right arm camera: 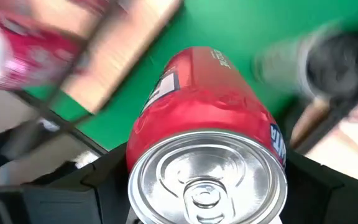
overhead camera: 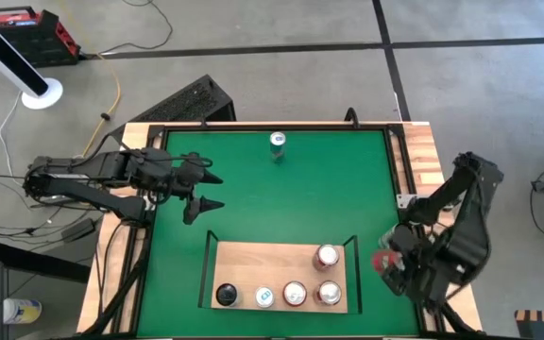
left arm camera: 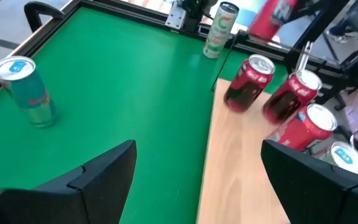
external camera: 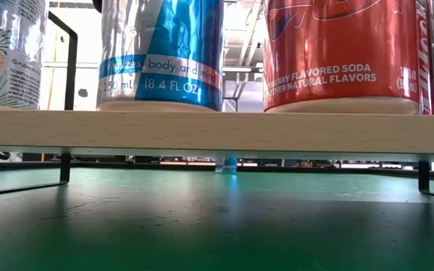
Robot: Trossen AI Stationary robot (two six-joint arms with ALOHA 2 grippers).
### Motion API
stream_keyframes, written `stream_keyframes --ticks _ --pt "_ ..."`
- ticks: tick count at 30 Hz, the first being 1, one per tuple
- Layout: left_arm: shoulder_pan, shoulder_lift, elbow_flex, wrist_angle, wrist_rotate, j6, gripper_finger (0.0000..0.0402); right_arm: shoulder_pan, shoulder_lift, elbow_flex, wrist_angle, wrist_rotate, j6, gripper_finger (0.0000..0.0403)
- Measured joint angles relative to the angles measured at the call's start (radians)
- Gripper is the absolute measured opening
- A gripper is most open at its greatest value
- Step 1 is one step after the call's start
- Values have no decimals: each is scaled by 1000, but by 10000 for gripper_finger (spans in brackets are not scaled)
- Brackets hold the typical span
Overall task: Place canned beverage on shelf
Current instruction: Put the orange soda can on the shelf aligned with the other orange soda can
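On green mat [overhead camera: 281,203]: pale-wood shelf [overhead camera: 253,260] near front, five cans standing on it. Right gripper [overhead camera: 392,264] just right of shelf, clamped on red can [right arm camera: 207,127]. Left gripper [overhead camera: 208,192] spread wide, empty, mat's left. Teal can [overhead camera: 277,144] stands far side.

A green mat [overhead camera: 281,203] covers the bench, flanked by wooden slat borders [overhead camera: 421,156]. Beyond its far left corner a bulky black box [overhead camera: 189,102] lies on the grey floor, near a yellow cable [overhead camera: 113,94] and a white round stand base [overhead camera: 42,94].
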State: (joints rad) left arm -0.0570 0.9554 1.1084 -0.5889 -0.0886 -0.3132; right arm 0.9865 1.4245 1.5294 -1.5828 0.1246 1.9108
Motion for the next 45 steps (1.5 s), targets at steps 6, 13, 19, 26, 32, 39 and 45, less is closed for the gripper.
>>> stream_keyframes --ticks 6,13,19,26,32,39,45 --pt "0 0 0 0 -4 54 329 -190 -59 31 6 74 -212 322" --pt "0 0 0 0 -4 95 329 -482 -47 36 12 78 -583 322" --pt "0 0 0 -1 -4 101 329 -751 -12 37 22 213 -866 322" --pt "0 -1 0 -10 6 72 329 -942 12 36 294 186 -1167 322" --pt "0 -8 0 -50 6 20 329 -922 80 40 528 118 -1295 322" --pt "-1 -1 0 -45 3 -6 329 -856 187 77 642 96 -1419 322" --pt "-6 24 1 -23 1 -22 329 -790 320 225 575 50 -1536 322"
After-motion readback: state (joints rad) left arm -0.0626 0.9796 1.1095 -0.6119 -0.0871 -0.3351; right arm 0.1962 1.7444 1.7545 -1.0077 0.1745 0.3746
